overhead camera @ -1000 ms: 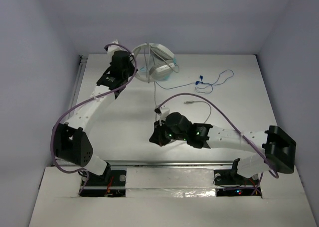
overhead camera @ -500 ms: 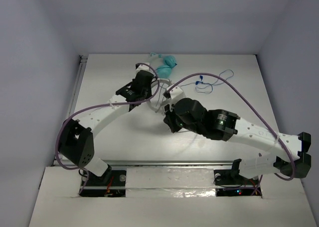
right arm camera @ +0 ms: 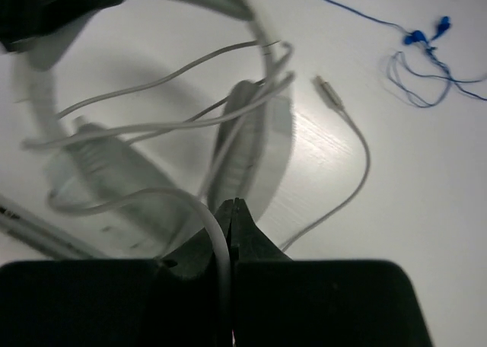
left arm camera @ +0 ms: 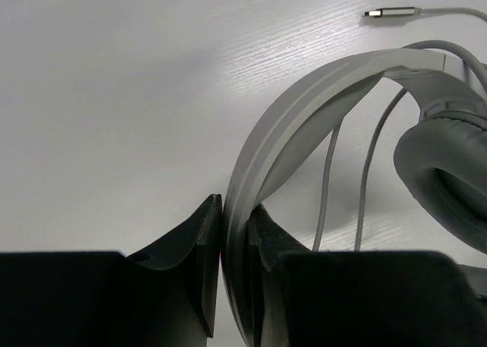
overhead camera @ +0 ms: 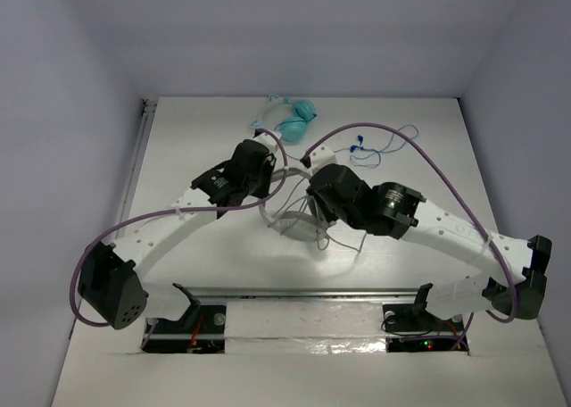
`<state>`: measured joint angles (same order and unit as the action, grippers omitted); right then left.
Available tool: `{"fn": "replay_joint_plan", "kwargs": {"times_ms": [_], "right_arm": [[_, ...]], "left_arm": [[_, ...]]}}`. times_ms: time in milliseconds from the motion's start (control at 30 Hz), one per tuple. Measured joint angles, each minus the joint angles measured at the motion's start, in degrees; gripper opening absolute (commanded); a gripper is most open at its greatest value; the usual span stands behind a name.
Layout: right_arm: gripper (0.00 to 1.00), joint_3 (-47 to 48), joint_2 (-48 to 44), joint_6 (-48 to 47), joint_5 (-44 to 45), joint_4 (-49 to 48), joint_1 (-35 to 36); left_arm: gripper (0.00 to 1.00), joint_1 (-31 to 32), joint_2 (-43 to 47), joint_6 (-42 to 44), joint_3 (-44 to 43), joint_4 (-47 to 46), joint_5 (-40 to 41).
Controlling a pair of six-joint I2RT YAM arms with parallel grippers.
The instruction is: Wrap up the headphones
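The white headphones [overhead camera: 290,221] hang over the middle of the table. My left gripper [overhead camera: 264,177] is shut on their wide white headband [left arm camera: 304,96], pinched edge-on between both fingers [left arm camera: 202,240]. A grey ear cup [left arm camera: 445,172] shows at the right of the left wrist view, with two strands of the thin pale cable [left arm camera: 327,179] crossing inside the band. My right gripper [overhead camera: 314,209] sits just right of the headphones, shut on the cable [right arm camera: 217,240]. The cable loops over the blurred ear cups [right arm camera: 243,149]. Its loose end with the metal plug [right arm camera: 329,92] lies on the table.
Teal cat-ear headphones [overhead camera: 299,112] lie at the table's back edge. Blue-wired earbuds [overhead camera: 366,148] lie at the back right and also show in the right wrist view [right arm camera: 422,46]. Purple arm cables arc above both arms. A rail runs along the table's left edge [overhead camera: 138,157].
My left arm has carried the white headphones from the table's back toward the middle, uncovering the teal headphones. My right arm has swung up and back to meet them.
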<state>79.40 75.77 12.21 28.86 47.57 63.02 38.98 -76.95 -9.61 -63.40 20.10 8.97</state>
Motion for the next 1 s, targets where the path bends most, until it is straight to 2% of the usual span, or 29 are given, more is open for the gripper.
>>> {"fn": "replay_joint_plan", "kwargs": {"times_ms": [400, 533, 700, 733, 767, 867, 1000], "right_arm": [[0.0, 0.04, 4.17, -3.43, 12.52, -0.11, -5.88], [0.09, -0.92, 4.74, -3.45, 15.41, -1.36, -7.28], [0.29, -3.5, 4.7, -2.97, 16.33, -3.5, -10.69], [0.29, -4.04, 4.63, -2.78, 16.33, -3.89, -11.47], [0.34, -4.83, 4.39, -2.54, 16.11, -4.83, -12.44], [0.41, -8.61, 2.01, -1.81, 10.93, -9.27, -16.48], [0.47, -14.91, -2.71, -0.22, -0.17, -16.83, -22.18]], "left_arm": [[0.0, 0.0, 2.99, 3.48, 2.03, 0.59, -9.35], [0.0, 0.0, 3.08, 3.54, 2.03, -0.74, -12.2], [0.0, -0.09, 3.52, 3.43, 1.62, -1.6, -16.65], [0.0, -0.24, 3.52, 3.48, 1.36, -1.6, -17.66], [0.0, -0.66, 3.52, 3.54, 0.98, -1.44, -18.91], [0.0, -1.38, 3.63, 3.8, 0.2, -1.29, -22.47], [0.0, -2.62, 3.65, 3.76, -0.79, -1.57, -26.29]]}}
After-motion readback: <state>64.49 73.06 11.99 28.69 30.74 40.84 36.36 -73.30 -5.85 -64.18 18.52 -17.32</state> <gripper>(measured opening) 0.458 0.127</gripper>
